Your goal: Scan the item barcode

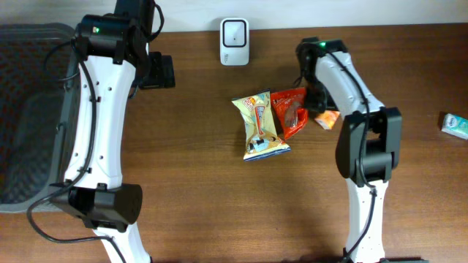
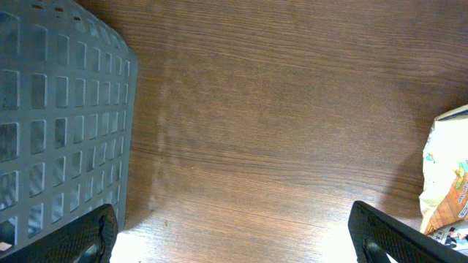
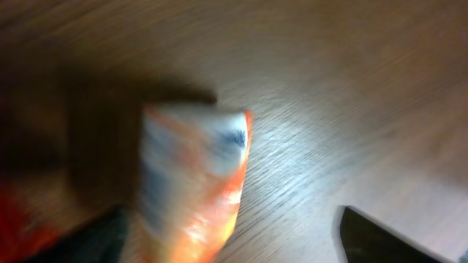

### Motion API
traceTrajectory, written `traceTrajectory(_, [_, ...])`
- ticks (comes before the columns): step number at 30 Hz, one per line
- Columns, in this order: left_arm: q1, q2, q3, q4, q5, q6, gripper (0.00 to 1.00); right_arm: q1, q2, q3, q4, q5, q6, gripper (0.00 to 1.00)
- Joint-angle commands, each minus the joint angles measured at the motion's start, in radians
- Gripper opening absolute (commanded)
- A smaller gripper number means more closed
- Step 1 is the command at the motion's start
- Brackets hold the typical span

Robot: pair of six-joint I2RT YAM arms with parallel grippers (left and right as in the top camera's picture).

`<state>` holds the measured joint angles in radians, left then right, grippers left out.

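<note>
Lying on the brown wooden counter [image 1: 197,197], the small orange-and-white packet [image 3: 194,183] sits between the right arm's fingers [image 3: 380,237], which are spread apart and released. The wrist view is blurred, so I cannot tell whether either finger touches it. Just beside the packet lie a red foil pouch [image 1: 289,109] and a yellow snack bag [image 1: 261,126], touching each other. The white barcode scanner [image 1: 234,32] stands at the counter's far edge, well apart. The left arm's fingers [image 2: 387,234] are spread wide, grasping nothing, over bare wood beside the grey plastic basket [image 1: 29,109]
</note>
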<state>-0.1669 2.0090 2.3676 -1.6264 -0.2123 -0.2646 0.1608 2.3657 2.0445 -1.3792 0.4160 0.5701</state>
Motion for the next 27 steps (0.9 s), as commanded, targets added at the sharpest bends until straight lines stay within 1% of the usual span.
traceTrajectory(1, [0.002, -0.001, 0.005, 0.001, 0.007, 0.005, 0.99, 0.016, -0.003, 0.016, -0.002, -0.070, -0.079, 1.00])
traceTrajectory(2, [0.002, -0.001, 0.005, 0.001, 0.007, 0.005, 0.99, 0.016, -0.003, 0.031, -0.008, -0.093, -0.108, 1.00])
traceTrajectory(5, [0.002, -0.001, 0.005, 0.001, 0.007, 0.005, 0.99, -0.026, -0.003, 0.155, -0.107, -0.174, -0.115, 1.00])
traceTrajectory(7, [0.002, -0.001, 0.005, 0.001, 0.007, 0.005, 0.99, -0.101, -0.003, 0.284, -0.173, -0.386, -0.188, 1.00])
traceTrajectory(8, [0.002, -0.001, 0.005, 0.001, 0.007, 0.005, 0.99, -0.154, -0.003, 0.319, -0.186, -0.516, -0.256, 1.00])
traceTrajectory(9, [0.002, -0.001, 0.005, 0.001, 0.007, 0.005, 0.99, -0.192, -0.003, 0.320, -0.193, -0.576, -0.298, 1.00])
traceTrajectory(11, [0.002, -0.001, 0.005, 0.001, 0.007, 0.005, 0.99, -0.283, -0.002, 0.262, -0.203, -0.676, -0.343, 0.92])
traceTrajectory(12, [0.002, -0.001, 0.005, 0.001, 0.007, 0.005, 0.99, -0.324, -0.002, 0.200, -0.198, -0.750, -0.424, 0.82])
traceTrajectory(13, [0.002, -0.001, 0.005, 0.001, 0.007, 0.005, 0.99, -0.344, -0.002, 0.148, -0.180, -0.775, -0.451, 0.75])
traceTrajectory(17, [0.002, -0.001, 0.005, 0.001, 0.007, 0.005, 0.99, -0.389, -0.002, -0.045, -0.035, -0.880, -0.455, 0.74])
traceTrajectory(18, [0.002, -0.001, 0.005, 0.001, 0.007, 0.005, 0.99, -0.399, -0.002, -0.111, 0.037, -0.937, -0.454, 0.73])
traceTrajectory(20, [0.002, -0.001, 0.005, 0.001, 0.007, 0.005, 0.99, -0.406, -0.002, -0.196, 0.143, -1.037, -0.454, 0.69])
traceTrajectory(21, [0.002, -0.001, 0.005, 0.001, 0.007, 0.005, 0.99, -0.405, -0.002, -0.232, 0.198, -1.078, -0.453, 0.68])
traceTrajectory(24, [0.002, -0.001, 0.005, 0.001, 0.007, 0.005, 0.99, -0.403, -0.002, -0.280, 0.287, -1.069, -0.404, 0.63])
traceTrajectory(26, [0.002, -0.001, 0.005, 0.001, 0.007, 0.005, 0.99, -0.404, -0.002, -0.281, 0.311, -1.059, -0.399, 0.48])
traceTrajectory(27, [0.002, -0.001, 0.005, 0.001, 0.007, 0.005, 0.99, -0.404, -0.002, -0.281, 0.321, -1.059, -0.399, 0.44])
